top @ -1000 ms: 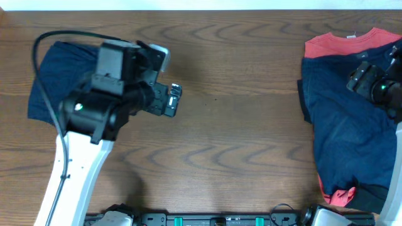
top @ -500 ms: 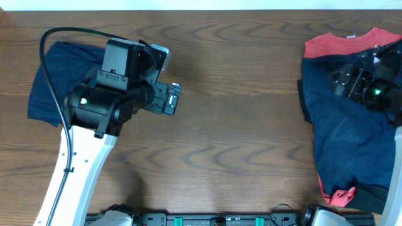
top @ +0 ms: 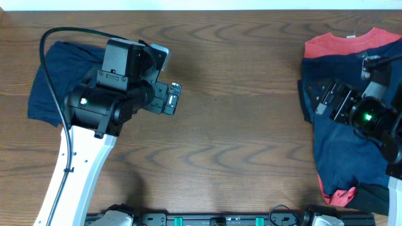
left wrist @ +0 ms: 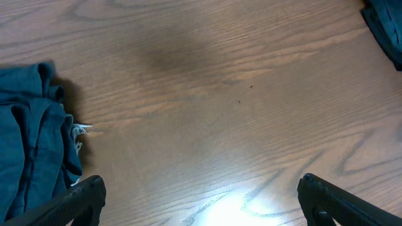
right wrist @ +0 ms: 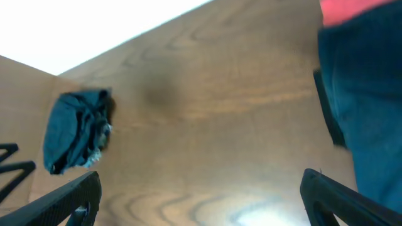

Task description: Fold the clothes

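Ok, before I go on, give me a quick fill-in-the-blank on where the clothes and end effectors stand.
1. The shirt lying under the navy garment is ____ in colour.
2. The left end effector and right end effector are both ____, with nothing between their fingers.
3. The bundled blue garment lies on the robot's ____ side of the table.

Missing words: red; open; left.
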You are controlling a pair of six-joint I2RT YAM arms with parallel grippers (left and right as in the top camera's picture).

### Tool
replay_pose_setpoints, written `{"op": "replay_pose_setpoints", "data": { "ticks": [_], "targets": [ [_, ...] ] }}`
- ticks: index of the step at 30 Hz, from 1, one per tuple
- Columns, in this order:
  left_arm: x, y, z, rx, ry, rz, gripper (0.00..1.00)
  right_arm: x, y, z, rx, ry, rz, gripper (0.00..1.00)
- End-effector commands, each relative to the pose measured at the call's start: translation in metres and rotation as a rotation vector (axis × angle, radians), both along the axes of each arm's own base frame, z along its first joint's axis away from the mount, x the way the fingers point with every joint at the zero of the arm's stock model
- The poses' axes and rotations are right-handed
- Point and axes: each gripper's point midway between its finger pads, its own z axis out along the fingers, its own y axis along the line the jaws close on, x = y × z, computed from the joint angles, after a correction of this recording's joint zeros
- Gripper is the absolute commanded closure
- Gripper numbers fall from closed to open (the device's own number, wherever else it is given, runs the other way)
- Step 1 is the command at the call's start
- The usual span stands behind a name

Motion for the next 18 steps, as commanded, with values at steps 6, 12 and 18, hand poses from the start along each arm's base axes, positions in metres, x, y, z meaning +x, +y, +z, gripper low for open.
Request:
{"op": "replay_pose_setpoints", "data": {
  "ticks": [6,12,18],
  "targets": [
    [0.0,0.0,0.002,0.009,-0.005,-0.008,0.02,-0.021,0.018,0.047,-0.339,-0.362,0.266,0.01],
    [0.0,0.0,0.002,0.009,-0.005,-0.008,0.02,-0.054,0.009,0.044,-0.523,-0.512,0.245,0.01],
    [0.0,0.0,0.002,0.009,-0.005,-0.008,0.02,-0.066,0.008,0.004,-0.583,-0.653,0.217,0.01]
  ]
}}
